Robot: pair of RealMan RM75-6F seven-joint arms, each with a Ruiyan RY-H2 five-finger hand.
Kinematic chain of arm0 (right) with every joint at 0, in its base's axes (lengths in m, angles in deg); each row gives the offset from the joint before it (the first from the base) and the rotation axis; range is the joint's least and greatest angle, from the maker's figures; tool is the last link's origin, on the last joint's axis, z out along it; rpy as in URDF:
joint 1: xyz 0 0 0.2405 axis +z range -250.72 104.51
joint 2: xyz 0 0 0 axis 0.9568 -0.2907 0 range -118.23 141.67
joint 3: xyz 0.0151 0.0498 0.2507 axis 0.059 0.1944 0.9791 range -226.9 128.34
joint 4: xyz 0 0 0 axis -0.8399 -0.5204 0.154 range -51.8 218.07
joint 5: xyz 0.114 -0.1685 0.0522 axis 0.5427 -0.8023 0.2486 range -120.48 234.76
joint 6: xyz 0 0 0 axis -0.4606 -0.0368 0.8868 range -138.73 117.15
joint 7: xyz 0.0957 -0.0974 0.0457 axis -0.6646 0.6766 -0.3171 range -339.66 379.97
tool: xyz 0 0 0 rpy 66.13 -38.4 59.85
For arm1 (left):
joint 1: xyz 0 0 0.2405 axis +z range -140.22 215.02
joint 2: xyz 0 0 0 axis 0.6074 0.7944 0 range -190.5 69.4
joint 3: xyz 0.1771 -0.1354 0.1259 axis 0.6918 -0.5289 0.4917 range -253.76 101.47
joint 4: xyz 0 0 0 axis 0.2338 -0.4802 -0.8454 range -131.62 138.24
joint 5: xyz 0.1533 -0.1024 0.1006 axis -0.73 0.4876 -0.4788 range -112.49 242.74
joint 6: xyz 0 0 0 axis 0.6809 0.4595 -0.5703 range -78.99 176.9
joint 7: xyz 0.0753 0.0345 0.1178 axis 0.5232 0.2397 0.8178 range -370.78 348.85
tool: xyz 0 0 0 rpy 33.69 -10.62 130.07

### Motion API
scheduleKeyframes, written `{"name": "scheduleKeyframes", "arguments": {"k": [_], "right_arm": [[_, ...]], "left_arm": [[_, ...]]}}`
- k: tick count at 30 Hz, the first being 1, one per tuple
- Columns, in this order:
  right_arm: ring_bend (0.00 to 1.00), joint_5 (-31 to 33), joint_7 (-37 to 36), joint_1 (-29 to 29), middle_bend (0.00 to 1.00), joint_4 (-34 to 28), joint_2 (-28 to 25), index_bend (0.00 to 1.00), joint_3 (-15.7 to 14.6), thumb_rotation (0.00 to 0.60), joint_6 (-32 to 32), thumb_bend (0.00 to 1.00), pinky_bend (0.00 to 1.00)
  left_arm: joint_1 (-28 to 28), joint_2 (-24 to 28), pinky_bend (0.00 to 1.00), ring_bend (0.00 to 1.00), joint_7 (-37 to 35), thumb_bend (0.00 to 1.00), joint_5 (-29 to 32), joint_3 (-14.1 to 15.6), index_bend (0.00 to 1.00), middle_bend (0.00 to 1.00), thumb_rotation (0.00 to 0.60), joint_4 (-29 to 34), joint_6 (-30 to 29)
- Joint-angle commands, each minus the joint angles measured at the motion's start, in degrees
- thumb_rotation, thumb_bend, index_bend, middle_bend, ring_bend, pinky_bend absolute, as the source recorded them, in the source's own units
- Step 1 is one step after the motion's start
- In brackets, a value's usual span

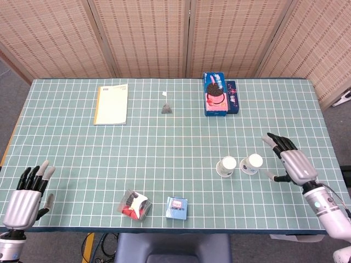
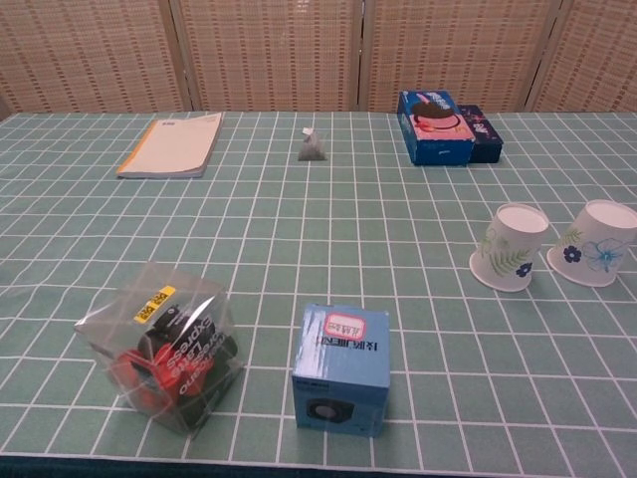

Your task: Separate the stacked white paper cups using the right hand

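A: Two white paper cups, no longer stacked — left cup [image 1: 226,166] and right cup [image 1: 253,163], both rim-down, just beside each other at the right of the table [image 1: 164,142], toward the near edge. In the chest view they stand apart, not touching.

B: Right hand?

A: The right hand [image 1: 292,162] sits to the right of the right cup, fingers spread, holding nothing; a clear gap to the cup. The left hand [image 1: 27,193] is at the near left corner, fingers straight and close together, also holding nothing.

B: Risks?

A: Judging by the layout: the cups look light and inverted, so a stray sweep of the right hand leftward could knock the right cup into its neighbour or tip it. The task itself looks done.

B: Count of the rest?

A: One snack box [image 1: 215,94] with one darker box [image 1: 233,96] against it, far right of centre. One small grey packet [image 1: 166,109] far centre. One notebook [image 1: 111,103] far left. One blue cube box [image 1: 176,208] and one clear-wrapped red item [image 1: 135,205] near centre.
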Motion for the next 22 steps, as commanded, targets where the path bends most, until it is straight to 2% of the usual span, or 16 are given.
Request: {"name": "scheduleKeyframes", "arguments": {"k": [1,6,9,22], "right_arm": [[0.00,-5.65,6.59,-7.49,0.00,1.14,1.44,0.05,-2.98,0.600,11.62,0.22,0.00],[0.00,-8.25,7.18,-13.33,0.00,8.72,7.37,0.05,-4.51,0.600,20.88,0.22,0.00],[0.00,-8.42,6.40,-15.11,0.00,12.41,9.71,0.05,-4.49,0.600,23.60,0.22,0.00],[0.00,-7.51,6.91,-15.76,0.00,13.72,10.59,0.05,-3.82,0.600,22.42,0.22,0.00]], "left_arm": [[-0.27,-0.09,0.00,0.00,0.09,0.50,0.47,-0.09,0.00,0.00,0.600,-0.11,0.68],[-0.71,-0.07,0.00,0.00,-0.04,0.50,0.77,-0.20,0.00,0.00,0.600,-0.21,1.44],[-0.84,-0.10,0.00,0.00,-0.06,0.50,0.70,-0.15,0.00,0.00,0.600,-0.24,1.62],[-1.92,-0.40,0.00,0.00,0.25,0.50,1.83,-0.50,0.00,0.00,0.600,-0.92,3.46]]}}
